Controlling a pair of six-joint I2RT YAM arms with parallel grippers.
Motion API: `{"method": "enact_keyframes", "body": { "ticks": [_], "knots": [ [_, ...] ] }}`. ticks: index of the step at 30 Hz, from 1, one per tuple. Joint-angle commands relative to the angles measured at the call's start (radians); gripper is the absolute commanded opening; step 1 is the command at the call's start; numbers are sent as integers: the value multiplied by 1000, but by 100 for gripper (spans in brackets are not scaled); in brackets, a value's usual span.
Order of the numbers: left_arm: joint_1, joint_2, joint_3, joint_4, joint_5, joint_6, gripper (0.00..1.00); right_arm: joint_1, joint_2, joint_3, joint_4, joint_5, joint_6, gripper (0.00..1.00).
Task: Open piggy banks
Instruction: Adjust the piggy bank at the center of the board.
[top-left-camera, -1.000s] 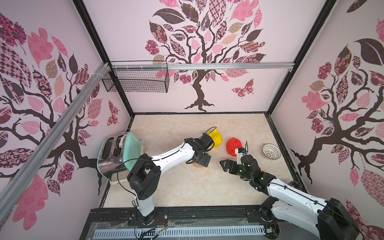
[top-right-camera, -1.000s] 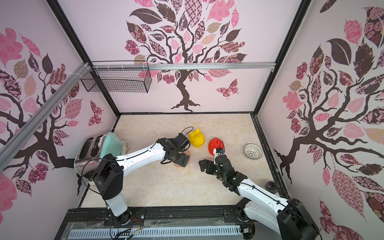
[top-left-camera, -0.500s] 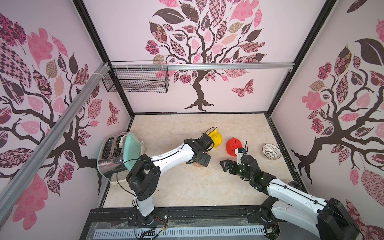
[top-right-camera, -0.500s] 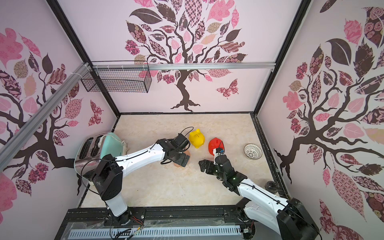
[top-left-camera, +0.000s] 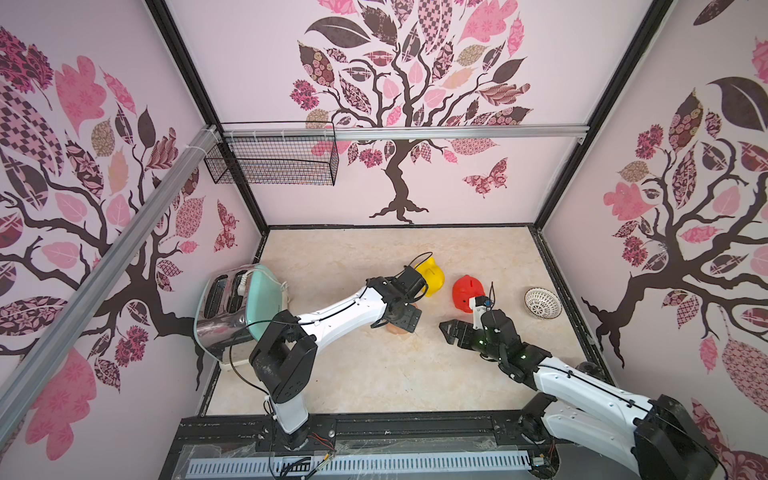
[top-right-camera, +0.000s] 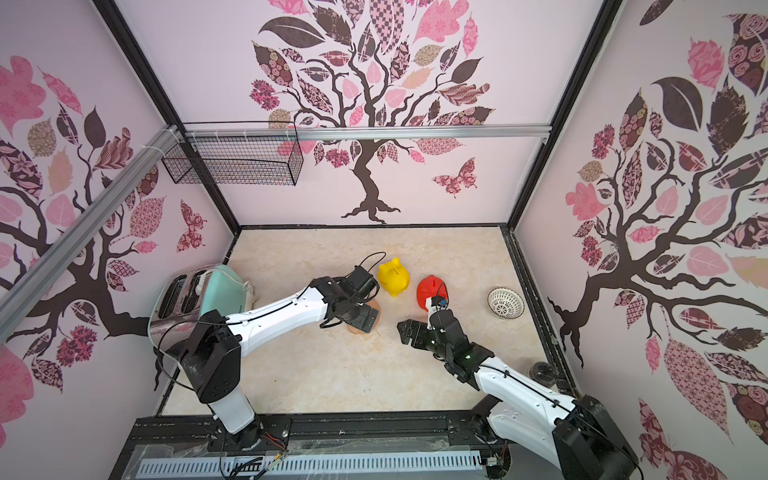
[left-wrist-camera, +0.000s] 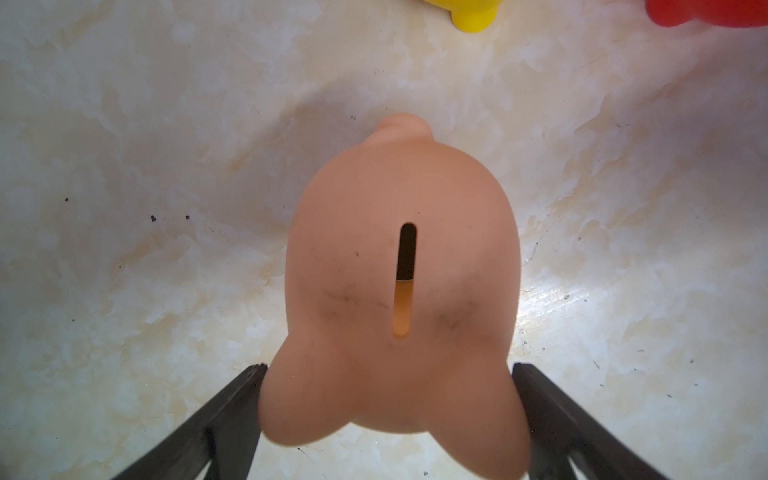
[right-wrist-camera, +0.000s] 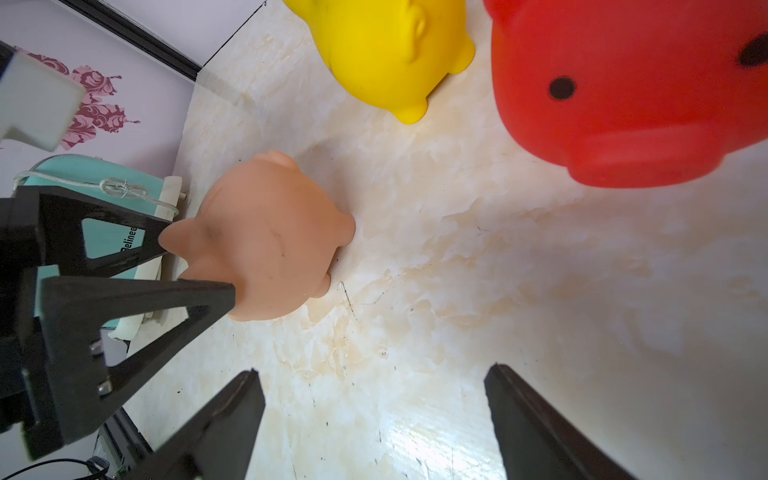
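Observation:
The peach-tan piggy bank (left-wrist-camera: 403, 291) stands upright on the table, coin slot up. In both top views it is mostly hidden under my left gripper (top-left-camera: 405, 320). That gripper (left-wrist-camera: 386, 370) is open, its fingers (right-wrist-camera: 124, 299) flanking the pig's head at the ears; I cannot tell whether they touch. The yellow piggy bank (top-left-camera: 432, 280) and the red piggy bank (top-left-camera: 465, 293) stand just behind, side by side. My right gripper (top-left-camera: 453, 330) hovers low in front of the red pig, right of the peach one (right-wrist-camera: 270, 241), open and empty (right-wrist-camera: 374, 374).
A mint-green toaster (top-left-camera: 249, 303) stands at the left wall with its cord. A white lattice bowl (top-left-camera: 542, 302) sits at the right wall. A wire basket (top-left-camera: 274, 160) hangs high at the back left. A small dark round thing (top-right-camera: 540, 370) lies front right.

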Motion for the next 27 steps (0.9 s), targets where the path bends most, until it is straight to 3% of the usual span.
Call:
{"method": "enact_keyframes", "body": {
  "ticks": [1,23,27],
  "knots": [
    [-1,19,12,5,-7,2,97,-5,-15,13,-24,2,-12,90],
    [7,46,16,19,-4,10,95,-5,-23,16,-32,6,-14,89],
    [7,46,18,19,1,12,91,-5,-26,16,-35,9,-15,89]
  ]
}}
